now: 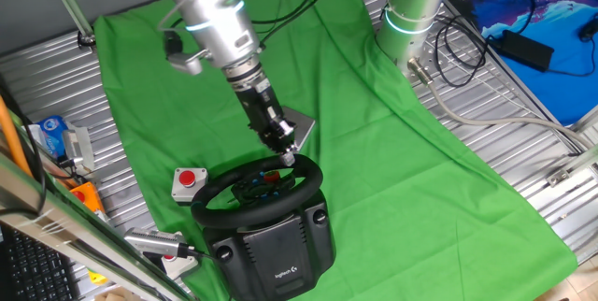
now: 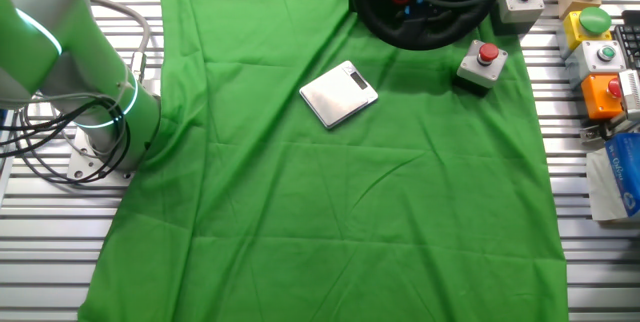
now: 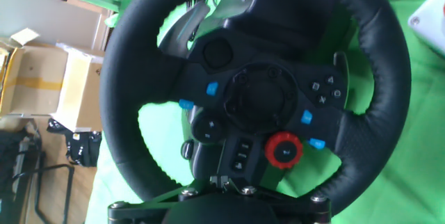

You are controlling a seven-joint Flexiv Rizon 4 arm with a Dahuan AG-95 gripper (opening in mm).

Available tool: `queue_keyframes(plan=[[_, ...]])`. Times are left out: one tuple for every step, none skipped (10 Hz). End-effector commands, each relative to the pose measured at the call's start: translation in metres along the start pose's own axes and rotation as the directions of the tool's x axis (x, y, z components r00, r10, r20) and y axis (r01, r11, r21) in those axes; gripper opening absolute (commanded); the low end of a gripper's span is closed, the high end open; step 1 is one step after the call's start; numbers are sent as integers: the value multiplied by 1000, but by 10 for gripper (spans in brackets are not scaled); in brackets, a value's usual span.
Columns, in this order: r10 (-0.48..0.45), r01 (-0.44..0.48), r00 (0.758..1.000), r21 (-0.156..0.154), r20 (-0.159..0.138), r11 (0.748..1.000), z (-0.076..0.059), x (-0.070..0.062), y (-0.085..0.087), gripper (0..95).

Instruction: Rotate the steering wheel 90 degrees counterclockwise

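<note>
Because the steering wheel [image 3: 257, 92] is a stiff rim on a heavy base, I judge it turns without sliding. I'd grip its padded edge at mid-frame; my gripper [image 1: 287, 154] has been told to close.

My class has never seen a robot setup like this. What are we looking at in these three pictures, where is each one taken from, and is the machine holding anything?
A silver robot arm ends in a two-finger gripper. Two pictures come from fixed cameras on opposite sides of the table; the third comes from a camera on the robot's hand, looking along its fingers.

On the green cloth stands a black steering wheel for video games, on a dark grey base. In the hand view its hub shows a red dial and blue buttons. Nearby lie a small box with a red button and a flat silver device.

The gripper is at the wheel's far rim, but the pictures do not show whether it is gripping.
</note>
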State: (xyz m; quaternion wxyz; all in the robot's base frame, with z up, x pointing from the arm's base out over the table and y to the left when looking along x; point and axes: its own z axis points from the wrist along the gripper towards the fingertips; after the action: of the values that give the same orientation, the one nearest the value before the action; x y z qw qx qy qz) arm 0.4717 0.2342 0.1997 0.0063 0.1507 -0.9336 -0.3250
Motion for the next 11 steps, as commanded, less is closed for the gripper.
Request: queue_keyframes(plan=[[7,-7,1000,3,28,1000,18,-3,0,0],[11,-11,999,4,35,1000,22,-4,1,0],[12,-12,999,5,36,1000,23,-5,1,0],[17,-17,999,3,38,1000,24,-7,2,0],[23,-23,999,3,38,1000,23,-7,4,0],[27,-28,999,4,38,1000,24,-8,7,0],[33,-33,999,4,40,999,26,-10,10,0],[35,-35,999,4,40,999,28,-11,12,0],[35,-35,999,6,40,999,30,-11,13,0],[35,-35,999,6,40,999,30,-11,13,0],[35,-35,999,9,41,999,30,-11,13,0]])
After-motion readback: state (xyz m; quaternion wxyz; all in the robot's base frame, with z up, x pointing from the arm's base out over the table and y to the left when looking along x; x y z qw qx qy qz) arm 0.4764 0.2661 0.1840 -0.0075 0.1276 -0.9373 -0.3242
